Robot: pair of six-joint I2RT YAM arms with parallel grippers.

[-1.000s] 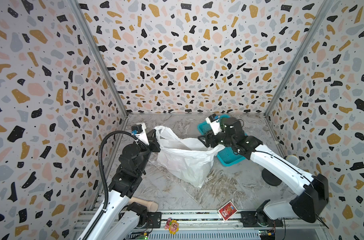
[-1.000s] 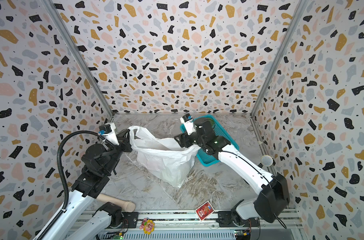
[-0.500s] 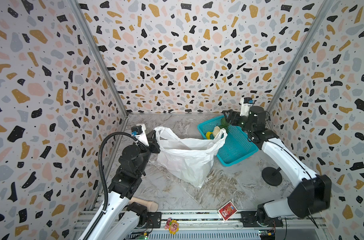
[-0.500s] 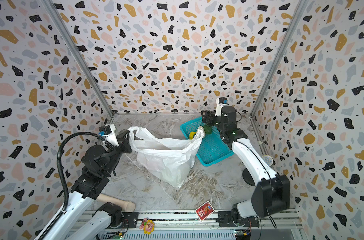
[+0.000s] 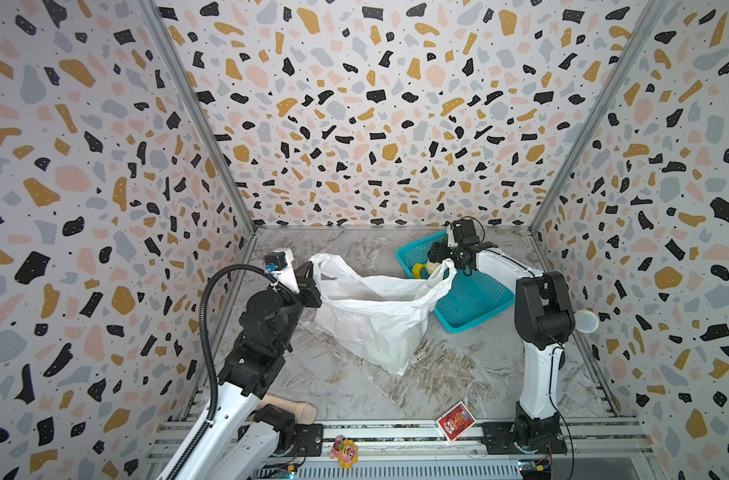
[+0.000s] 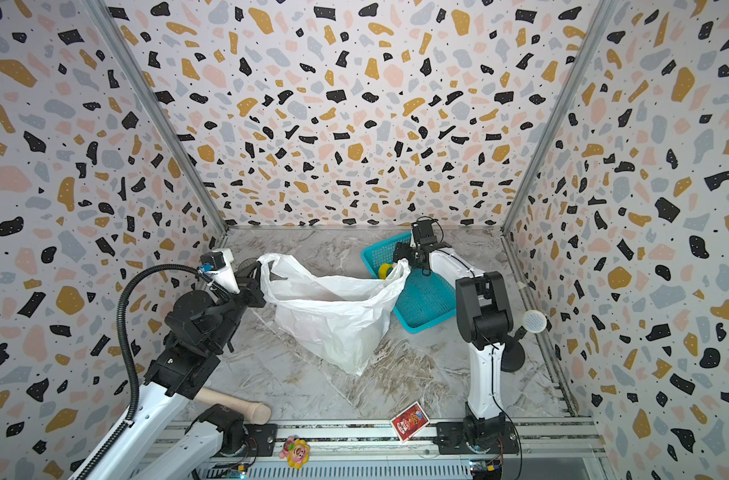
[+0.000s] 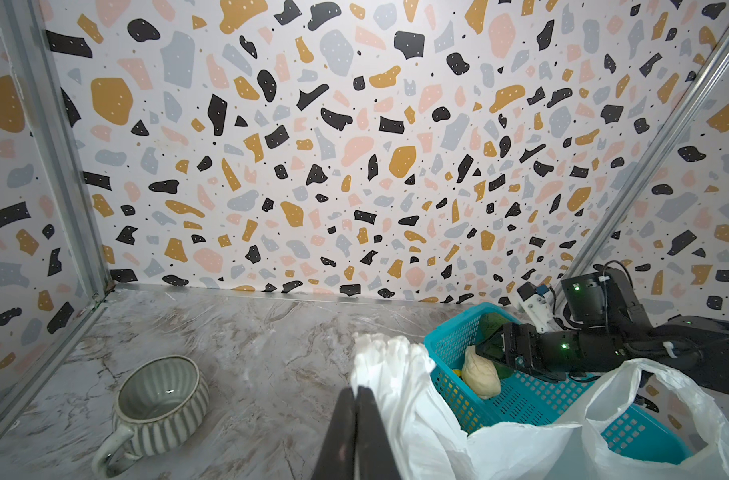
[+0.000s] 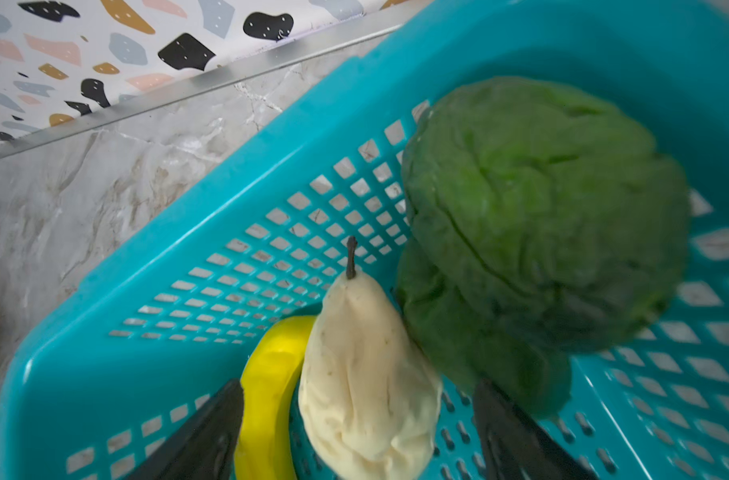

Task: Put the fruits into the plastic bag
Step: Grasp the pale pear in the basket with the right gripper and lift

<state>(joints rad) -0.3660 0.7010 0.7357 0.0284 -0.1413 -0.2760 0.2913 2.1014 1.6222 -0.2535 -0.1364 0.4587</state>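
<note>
Fruits [image 5: 422,271] — pear [image 8: 367,357], banana [image 8: 271,374], 2 green fruits [image 8: 541,208] — sit in the basket [image 8: 105,332] beside the bag [image 5: 375,316]; right claw [image 8: 356,392], spread wide, straddles the pear, needing a squeeze and lift, while left claw [image 7: 356,399] pinches a bag handle.

White links, black joints; ribbed black cable [image 5: 207,332] on left arm [image 5: 230,401]
</note>
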